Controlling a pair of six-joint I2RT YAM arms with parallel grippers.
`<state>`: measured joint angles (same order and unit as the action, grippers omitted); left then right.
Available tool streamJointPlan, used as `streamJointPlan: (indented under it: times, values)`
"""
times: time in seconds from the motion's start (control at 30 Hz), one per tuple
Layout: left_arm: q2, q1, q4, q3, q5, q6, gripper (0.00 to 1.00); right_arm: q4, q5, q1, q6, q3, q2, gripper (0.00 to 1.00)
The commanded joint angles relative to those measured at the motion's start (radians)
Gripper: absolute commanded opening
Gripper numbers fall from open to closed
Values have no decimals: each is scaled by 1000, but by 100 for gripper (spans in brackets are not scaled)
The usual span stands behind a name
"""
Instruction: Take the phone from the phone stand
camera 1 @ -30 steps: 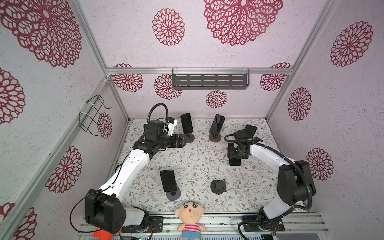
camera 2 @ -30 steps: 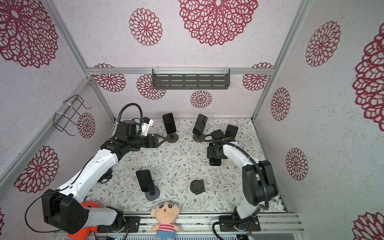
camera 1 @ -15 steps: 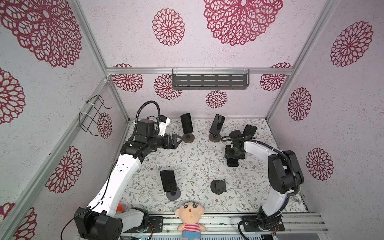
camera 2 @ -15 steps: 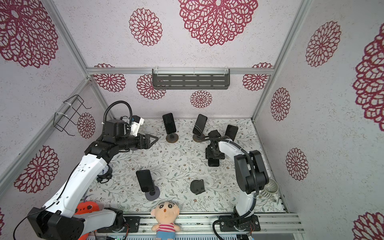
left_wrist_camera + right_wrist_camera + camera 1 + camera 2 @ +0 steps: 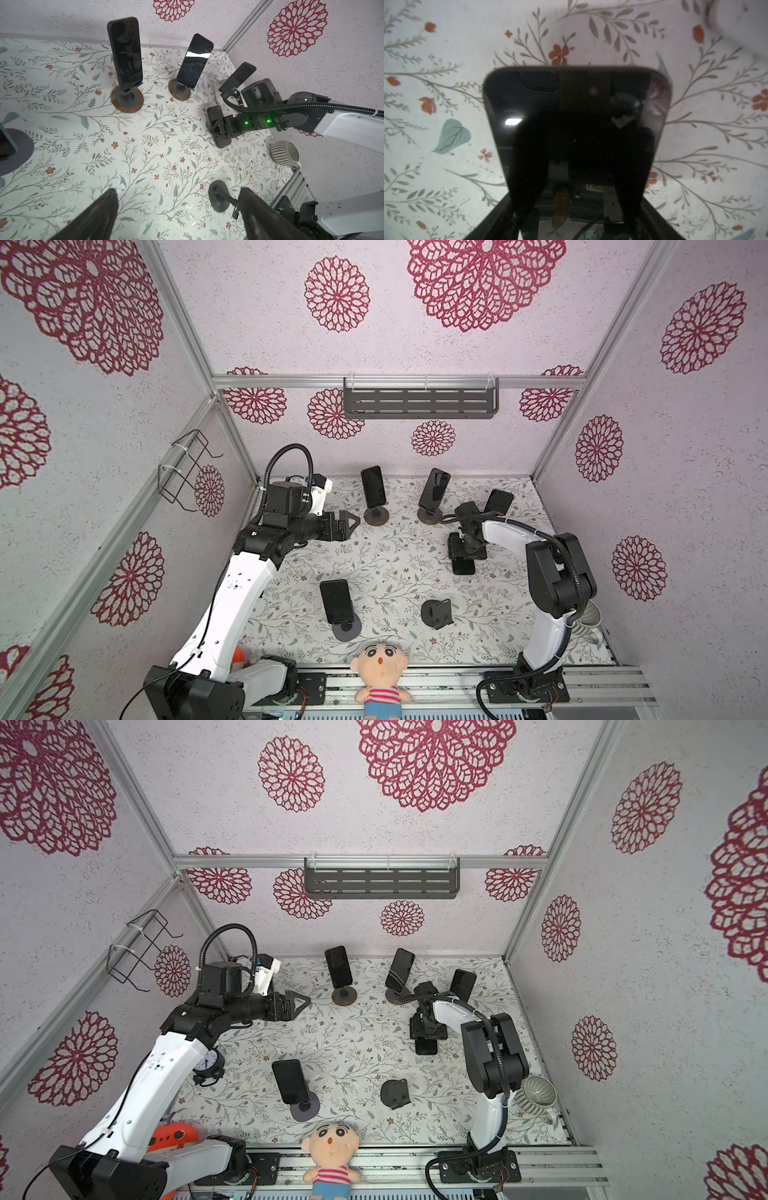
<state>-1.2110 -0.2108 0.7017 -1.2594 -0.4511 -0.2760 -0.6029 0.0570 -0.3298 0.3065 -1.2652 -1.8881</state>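
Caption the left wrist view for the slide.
Right fingers grip a phone over the floral mat; three more phones lean on stands behind, an empty stand and the open left fingers in front.

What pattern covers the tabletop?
Tabletop: leafy sprigs, small red flowers on white; left wrist view.

Left tool (image 5: 353,524) now stands farther from the back phone stand (image 5: 376,515), nearer the worktop's (image 5: 374,564) left edge, jaws wider. Right arm's (image 5: 557,572) elbow sits farther inward.
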Motion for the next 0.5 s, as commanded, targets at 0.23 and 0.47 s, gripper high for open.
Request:
streamJointPlan:
  times: [0.23, 0.47]
  values:
    - [63, 31, 41, 57, -15, 21, 97, -5, 27, 2, -17, -18, -8, 65]
    - [67, 37, 89, 59, 29, 23, 98, -7, 22, 2, -19, -14, -12, 78]
